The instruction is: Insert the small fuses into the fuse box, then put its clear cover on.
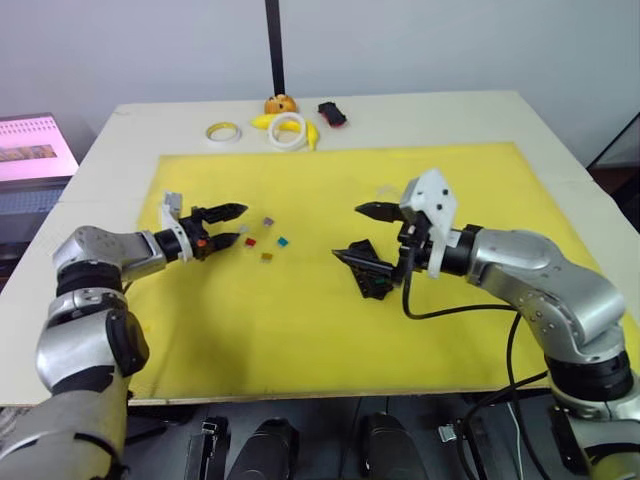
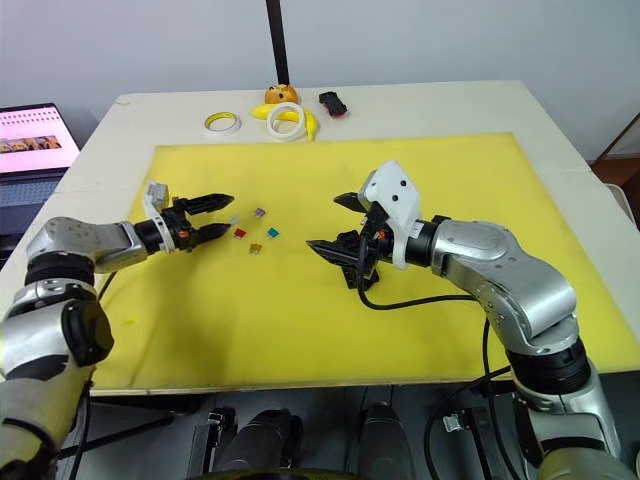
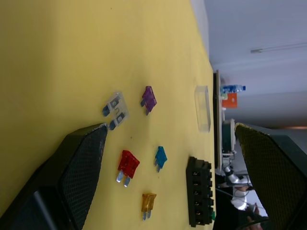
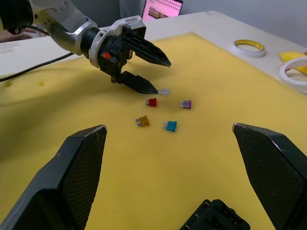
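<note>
Several small fuses lie loose on the yellow mat (image 1: 300,330): a clear-grey one (image 1: 243,229), purple (image 1: 268,221), red (image 1: 250,241), blue (image 1: 282,241) and orange (image 1: 266,256). My left gripper (image 1: 238,224) is open just left of them, its lower fingertip (image 4: 152,89) almost at the clear-grey fuse (image 4: 164,91). The black fuse box (image 1: 372,272) lies right of the fuses, with a green fuse (image 3: 212,216) at one end. My right gripper (image 1: 347,231) hovers open over the box's left end, holding nothing. The clear cover (image 3: 202,108) lies on the mat beyond the box.
At the table's far edge are two tape rings (image 1: 223,131) (image 1: 288,130), a banana (image 1: 310,135), an orange object (image 1: 281,103) and a small black and red toy car (image 1: 332,113). A laptop screen (image 1: 35,145) stands off the table's left. A black cable (image 1: 470,310) hangs from my right wrist.
</note>
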Robot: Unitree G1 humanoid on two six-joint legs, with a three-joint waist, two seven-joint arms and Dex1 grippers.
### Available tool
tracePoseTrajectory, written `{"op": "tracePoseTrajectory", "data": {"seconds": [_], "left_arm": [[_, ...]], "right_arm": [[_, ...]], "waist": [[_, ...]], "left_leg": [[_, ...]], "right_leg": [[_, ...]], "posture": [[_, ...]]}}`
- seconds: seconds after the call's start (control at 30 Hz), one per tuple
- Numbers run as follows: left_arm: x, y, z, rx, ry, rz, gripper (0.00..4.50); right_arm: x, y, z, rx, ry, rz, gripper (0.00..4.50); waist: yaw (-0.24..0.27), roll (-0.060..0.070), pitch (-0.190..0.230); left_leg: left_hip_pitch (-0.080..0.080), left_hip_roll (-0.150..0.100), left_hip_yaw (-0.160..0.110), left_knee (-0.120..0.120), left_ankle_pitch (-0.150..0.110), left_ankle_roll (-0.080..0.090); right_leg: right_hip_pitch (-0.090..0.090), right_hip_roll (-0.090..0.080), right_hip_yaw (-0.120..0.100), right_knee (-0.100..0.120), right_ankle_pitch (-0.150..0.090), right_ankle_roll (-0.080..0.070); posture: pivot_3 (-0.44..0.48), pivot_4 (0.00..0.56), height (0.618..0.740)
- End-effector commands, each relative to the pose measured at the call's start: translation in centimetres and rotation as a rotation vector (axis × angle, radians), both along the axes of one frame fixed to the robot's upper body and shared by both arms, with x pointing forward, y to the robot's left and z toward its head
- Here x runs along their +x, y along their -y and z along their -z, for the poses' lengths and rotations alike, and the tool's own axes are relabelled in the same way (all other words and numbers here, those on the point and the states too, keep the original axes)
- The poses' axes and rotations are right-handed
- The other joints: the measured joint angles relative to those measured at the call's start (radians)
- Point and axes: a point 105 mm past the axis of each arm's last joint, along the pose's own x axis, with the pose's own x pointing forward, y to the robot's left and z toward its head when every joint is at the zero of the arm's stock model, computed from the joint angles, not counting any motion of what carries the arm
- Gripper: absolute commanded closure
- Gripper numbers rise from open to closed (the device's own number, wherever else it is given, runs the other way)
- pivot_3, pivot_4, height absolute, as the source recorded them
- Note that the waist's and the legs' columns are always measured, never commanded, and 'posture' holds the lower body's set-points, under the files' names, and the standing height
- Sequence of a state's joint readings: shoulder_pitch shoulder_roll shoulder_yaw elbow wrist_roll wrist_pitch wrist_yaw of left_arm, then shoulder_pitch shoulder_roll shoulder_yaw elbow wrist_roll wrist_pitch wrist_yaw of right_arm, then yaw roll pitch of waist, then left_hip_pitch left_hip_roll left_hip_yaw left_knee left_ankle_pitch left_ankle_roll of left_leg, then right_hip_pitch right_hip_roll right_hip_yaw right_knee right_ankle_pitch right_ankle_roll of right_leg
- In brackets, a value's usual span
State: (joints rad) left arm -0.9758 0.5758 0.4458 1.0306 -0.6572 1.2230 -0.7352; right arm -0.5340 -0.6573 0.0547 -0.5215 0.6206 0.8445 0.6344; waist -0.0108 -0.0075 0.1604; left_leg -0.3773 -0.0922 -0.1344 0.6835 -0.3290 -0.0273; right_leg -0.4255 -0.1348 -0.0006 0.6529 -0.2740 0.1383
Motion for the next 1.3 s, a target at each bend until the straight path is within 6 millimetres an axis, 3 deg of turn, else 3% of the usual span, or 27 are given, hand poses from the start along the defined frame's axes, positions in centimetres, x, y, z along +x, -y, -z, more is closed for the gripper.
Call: {"op": "tracePoseTrajectory", "data": {"seconds": [0.03, 0.3, 0.53, 0.67, 1.2, 1.3], "left_arm": [[0.4, 0.6, 0.0, 0.004, 0.014, 0.008, 0.0], [1.2, 0.3, 0.7, 0.086, 0.102, -0.034, 0.0], [1.0, 1.0, 1.5, 0.015, 0.041, -0.035, 0.0], [1.0, 1.3, 1.8, 0.011, 0.022, -0.037, 1.33], [1.2, 1.7, 2.7, 0.006, -0.019, -0.068, 1.33], [1.3, 1.7, 2.8, 0.011, -0.031, -0.072, 2.24]], "right_arm": [[-0.3, -0.1, -0.9, 0.008, 0.046, -0.006, 0.03], [-0.4, 0.0, -0.8, 0.005, 0.05, 0.001, 0.03], [-0.3, 0.3, -0.9, 0.001, 0.053, 0.011, 0.03], [-0.3, 0.3, -0.9, 0.002, 0.053, 0.013, 0.0], [-0.3, 0.7, -0.7, -0.016, 0.052, 0.029, 0.0], [-0.2, 0.7, -0.8, -0.014, 0.052, 0.031, 0.0]], "waist": [[0.001, 0.0, 0.0], [0.006, 0.0, 0.0], [0.008, 0.0, 0.0], [0.014, 0.0, 0.0], [0.018, 0.0, 0.0], [0.018, 0.0, 0.0]], "left_leg": [[0.0, 0.0, 0.0, 0.0, 0.0, 0.0], [0.0, 0.0, 0.0, 0.0, 0.0, 0.0], [0.001, 0.0, -0.001, 0.001, 0.001, -0.001], [0.001, 0.0, -0.001, 0.001, 0.001, -0.001], [0.001, 0.0, -0.001, 0.001, 0.001, -0.001], [0.001, 0.0, -0.001, 0.001, 0.001, -0.001]], "right_leg": [[0.0, 0.0, 0.0, 0.0, 0.0, 0.0], [0.001, 0.0, 0.0, 0.001, 0.0, 0.0], [0.001, 0.0, 0.0, 0.002, 0.0, 0.0], [0.001, 0.0, 0.0, 0.002, 0.0, 0.0], [0.001, 0.0, 0.0, 0.002, 0.0, 0.0], [0.001, 0.0, 0.0, 0.002, 0.0, 0.0]], "posture": [[0.0, 0.15, 0.74], [0.0, 0.15, 0.74], [0.0, 0.15, 0.74], [0.0, 0.15, 0.74], [0.0, 0.15, 0.74], [0.0, 0.15, 0.74]]}}
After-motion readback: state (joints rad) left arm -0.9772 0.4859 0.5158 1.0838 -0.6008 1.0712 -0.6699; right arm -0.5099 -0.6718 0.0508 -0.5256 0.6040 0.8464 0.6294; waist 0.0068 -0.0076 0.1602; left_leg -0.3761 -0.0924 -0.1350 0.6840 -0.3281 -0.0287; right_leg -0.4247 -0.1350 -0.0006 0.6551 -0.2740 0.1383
